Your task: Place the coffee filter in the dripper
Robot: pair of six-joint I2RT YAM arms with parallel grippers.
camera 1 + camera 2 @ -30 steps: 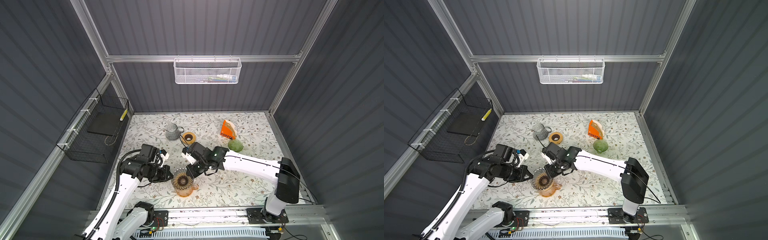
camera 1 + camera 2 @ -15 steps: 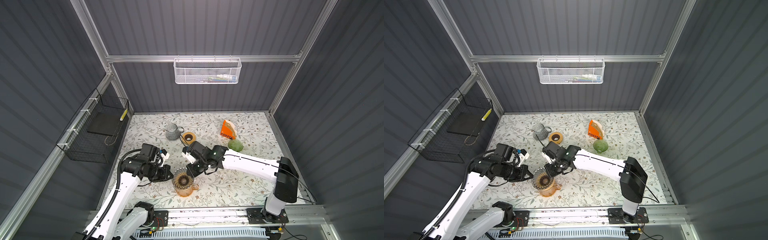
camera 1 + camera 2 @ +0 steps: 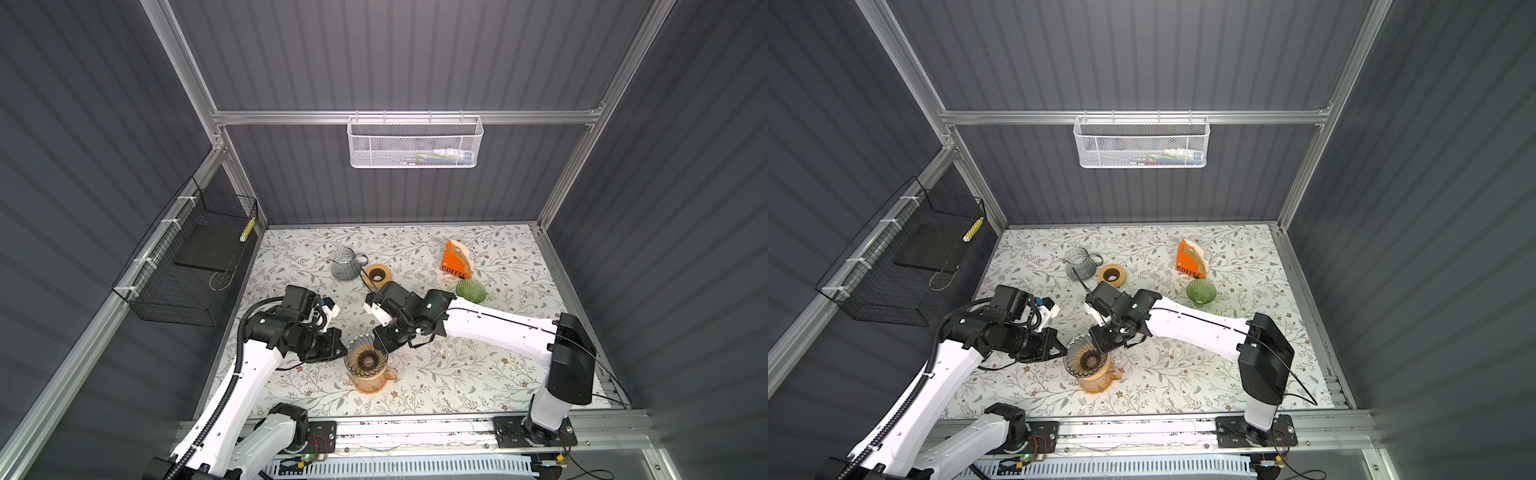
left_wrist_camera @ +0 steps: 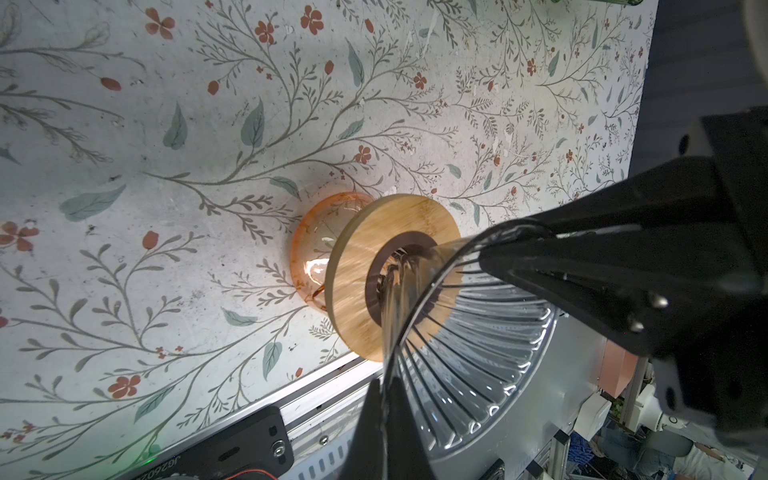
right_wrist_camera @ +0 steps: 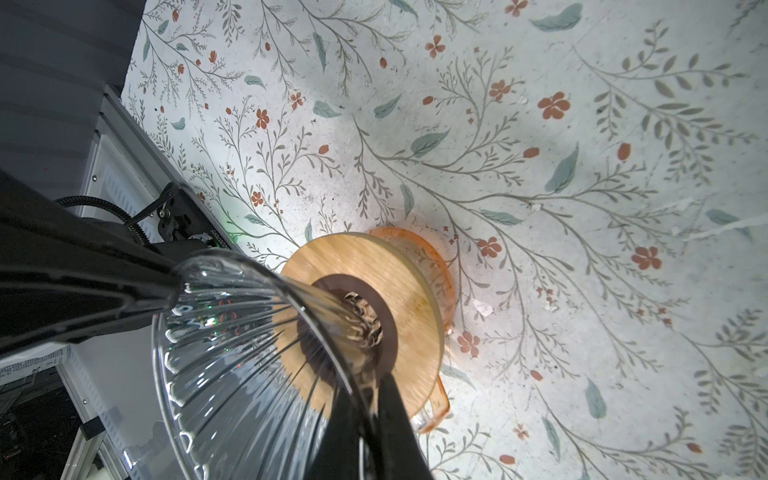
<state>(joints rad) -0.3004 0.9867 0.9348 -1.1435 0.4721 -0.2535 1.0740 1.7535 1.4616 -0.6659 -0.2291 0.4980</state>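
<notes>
I am holding the dripper (image 3: 365, 359) with both arms. My left gripper (image 3: 344, 354) is squeezing shut on the glass rim on one side. My right gripper (image 3: 377, 337) is squeezing shut on the rim across from it. In the left wrist view the thin glass edge is sitting right between my fingers (image 4: 363, 428). The dripper is sitting between the two grippers, on a wooden ring (image 4: 361, 257) on top of an orange jug (image 4: 311, 249). Its wide mouth is pointing up and its small end is pointing down into the ring, so its long line is running straight up and down. It is looking empty, so I think I am only steadying it and the paper is not in yet. The coffee filter (image 3: 461, 250) is poking up out of an orange box (image 3: 451, 264), well apart from my right gripper, out past it toward the back wall. Next, I think my right gripper is going to need to let go, reach to the box, pinch one paper softly and bring it back over the open mouth, pointy end down, with the left gripper holding the dripper steady.
</notes>
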